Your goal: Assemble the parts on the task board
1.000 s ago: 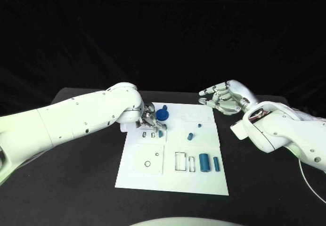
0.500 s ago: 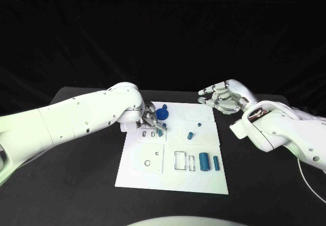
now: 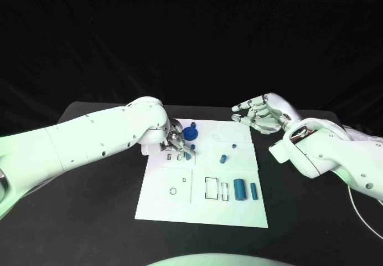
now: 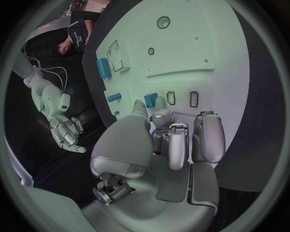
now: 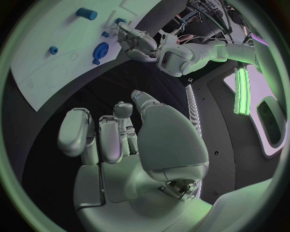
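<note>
We take this for a robotics lab or test cell. A black counter (image 3: 96, 183) stands before a black backdrop and carries a flat white rectangular task board (image 3: 200, 213) with outlined slots and small blue plastic parts (image 3: 240, 190). In the right wrist view, bundled cables (image 5: 205, 12) and a glowing green light strip (image 5: 243, 92) line the room.

Both arms are clad in smooth, glossy white shells, thick and rounded, with small dark screw heads dotted along the left arm (image 3: 88, 141). The right arm (image 3: 335, 155) has a short metallic section at the wrist joint and a thin pale cable trailing beside it. The left hand (image 4: 175, 145) and the right hand (image 5: 121, 140) are silver-grey metal, with broad matte finger segments, padded tips and exposed mechanical linkages at the thumb base.
</note>
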`<state>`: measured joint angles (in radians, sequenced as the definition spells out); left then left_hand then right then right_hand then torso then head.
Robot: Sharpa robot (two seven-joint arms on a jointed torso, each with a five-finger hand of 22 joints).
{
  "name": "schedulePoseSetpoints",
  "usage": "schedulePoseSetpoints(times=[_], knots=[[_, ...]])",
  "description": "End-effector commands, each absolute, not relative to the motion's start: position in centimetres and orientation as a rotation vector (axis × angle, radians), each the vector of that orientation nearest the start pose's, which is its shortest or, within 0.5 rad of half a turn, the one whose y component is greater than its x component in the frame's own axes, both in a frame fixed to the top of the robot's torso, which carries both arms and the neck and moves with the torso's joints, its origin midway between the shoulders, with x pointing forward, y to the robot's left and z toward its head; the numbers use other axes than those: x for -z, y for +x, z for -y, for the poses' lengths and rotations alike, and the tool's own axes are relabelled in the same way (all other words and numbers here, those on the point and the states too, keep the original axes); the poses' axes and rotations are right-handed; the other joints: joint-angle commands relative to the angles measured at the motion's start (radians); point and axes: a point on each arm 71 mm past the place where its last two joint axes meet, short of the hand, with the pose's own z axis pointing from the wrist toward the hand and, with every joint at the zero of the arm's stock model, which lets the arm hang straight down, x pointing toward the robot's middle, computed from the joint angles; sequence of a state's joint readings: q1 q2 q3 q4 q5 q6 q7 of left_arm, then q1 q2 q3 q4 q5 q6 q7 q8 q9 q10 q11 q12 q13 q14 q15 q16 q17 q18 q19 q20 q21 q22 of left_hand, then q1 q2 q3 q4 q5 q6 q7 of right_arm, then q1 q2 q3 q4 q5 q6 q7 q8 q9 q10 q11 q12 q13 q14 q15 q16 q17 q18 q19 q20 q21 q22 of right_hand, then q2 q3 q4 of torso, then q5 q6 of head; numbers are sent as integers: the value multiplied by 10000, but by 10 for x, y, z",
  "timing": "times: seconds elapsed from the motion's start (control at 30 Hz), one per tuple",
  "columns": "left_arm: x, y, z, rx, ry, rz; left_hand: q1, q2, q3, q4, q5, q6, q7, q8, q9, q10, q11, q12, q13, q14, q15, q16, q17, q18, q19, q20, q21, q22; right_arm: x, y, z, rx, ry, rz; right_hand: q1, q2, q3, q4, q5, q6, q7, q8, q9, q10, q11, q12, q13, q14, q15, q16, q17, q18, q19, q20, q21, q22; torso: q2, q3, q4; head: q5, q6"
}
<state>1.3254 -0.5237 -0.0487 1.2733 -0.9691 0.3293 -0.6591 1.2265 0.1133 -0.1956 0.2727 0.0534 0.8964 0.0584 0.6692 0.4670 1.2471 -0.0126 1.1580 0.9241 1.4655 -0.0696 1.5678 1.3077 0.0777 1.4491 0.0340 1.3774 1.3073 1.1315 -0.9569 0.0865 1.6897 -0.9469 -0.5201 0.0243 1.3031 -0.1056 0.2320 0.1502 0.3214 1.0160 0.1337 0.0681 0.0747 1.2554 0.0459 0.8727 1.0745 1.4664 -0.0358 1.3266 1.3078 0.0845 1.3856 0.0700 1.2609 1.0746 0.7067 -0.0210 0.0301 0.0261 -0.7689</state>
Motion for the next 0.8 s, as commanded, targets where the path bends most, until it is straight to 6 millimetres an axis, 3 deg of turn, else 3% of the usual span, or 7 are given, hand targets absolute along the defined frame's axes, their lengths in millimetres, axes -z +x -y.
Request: schedulePoseSetpoints(times=[0.03,0.6,0.8], knots=[[191,523,-124,3385,-657,-24744,135,-16,82,18,13,-38,-24,52,23,0,-16,71,25,1053,-57,30,2631,-182,49,12,65,35,147,462,216,-10100,3756,-14977,109,6,-8,-40,59,37,38,48,-8,7,-2,-35,-8,536,34,-32,444,123,-23,-7,-52,-8,-2,7,10,-9,-10],[193,522,-120,3455,-679,-24702,378,4,318,-40,14,-63,-33,65,100,-15,-26,74,66,1053,-66,30,2631,-184,49,3,71,61,149,462,215,-10114,3765,-15082,104,15,-10,-37,65,44,39,53,-6,6,-1,-37,-11,535,35,-40,438,125,-26,-7,-60,-18,-1,10,14,-11,-42],[192,523,-121,3446,-730,-24672,958,284,949,-248,19,-129,-95,29,163,-37,-82,51,102,1053,-109,30,2631,-181,41,-27,64,74,150,462,215,-10104,3773,-15132,104,15,-10,-37,65,44,39,53,-6,6,-1,-37,-11,535,35,-40,438,125,-26,-7,-60,-18,-1,10,6,-11,-51]])
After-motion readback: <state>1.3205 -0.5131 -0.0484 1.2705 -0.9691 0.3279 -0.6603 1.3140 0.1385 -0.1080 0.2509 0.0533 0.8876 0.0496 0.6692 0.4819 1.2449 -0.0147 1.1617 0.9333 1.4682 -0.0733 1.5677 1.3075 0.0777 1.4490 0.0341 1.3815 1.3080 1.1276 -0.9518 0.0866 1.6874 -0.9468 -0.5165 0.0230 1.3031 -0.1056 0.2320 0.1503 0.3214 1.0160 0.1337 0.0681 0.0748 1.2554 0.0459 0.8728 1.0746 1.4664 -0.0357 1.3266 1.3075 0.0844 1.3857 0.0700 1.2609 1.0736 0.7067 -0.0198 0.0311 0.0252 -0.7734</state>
